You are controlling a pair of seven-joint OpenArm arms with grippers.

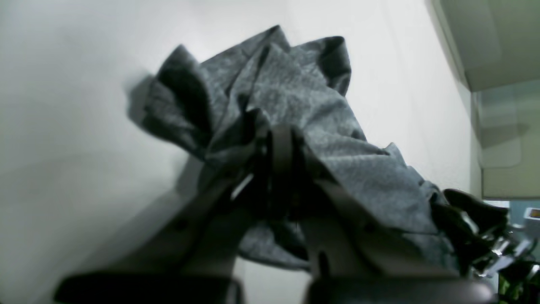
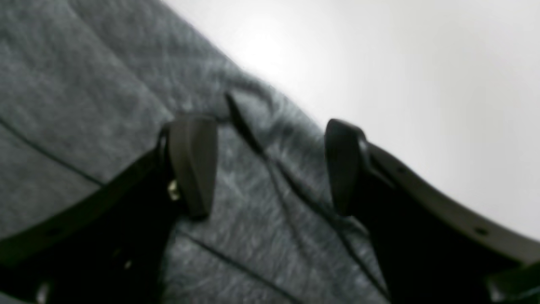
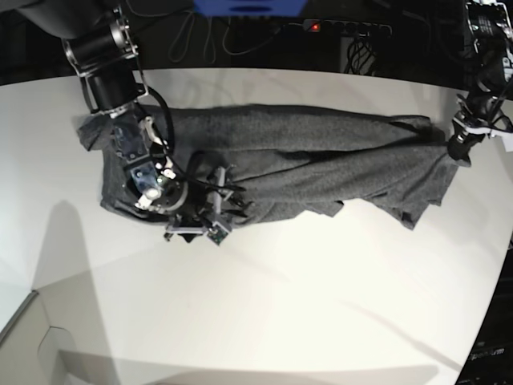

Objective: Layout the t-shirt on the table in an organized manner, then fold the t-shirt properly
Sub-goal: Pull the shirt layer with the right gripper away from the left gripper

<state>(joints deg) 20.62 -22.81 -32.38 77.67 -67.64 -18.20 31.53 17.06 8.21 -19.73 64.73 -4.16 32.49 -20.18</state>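
The large smooth white table [image 3: 264, 305] runs out of the base view in places, so its full outline cannot be followed; its curved far edge and part of its right edge show against the dark clutter beyond. Across its far half lies the heathered dark grey knit t-shirt [image 3: 321, 164], stretched into a long, rumpled band between the two arms. How the sleeves and collar are arranged is hard to make out, since the cloth is bunched and folded over itself, and one end of it is covered by the black right arm.

The right gripper [image 2: 270, 169] sits at that end of the shirt, near its front edge. In the right wrist view its two dark fingers [image 2: 192, 164] stand wide apart with nothing pinched between them; grey fabric with a few dark creases lies beneath and between them, and the shirt's edge meets bare table just beyond. That picture is blurred, so whether the fingertips press on the cloth cannot be told.

The left gripper [image 1: 280, 147] is at the opposite end of the shirt, clamped tight on a gathered bunch of the fabric. In the left wrist view the cloth fans out away from it, and its fingertips are buried in folds and out of focus.
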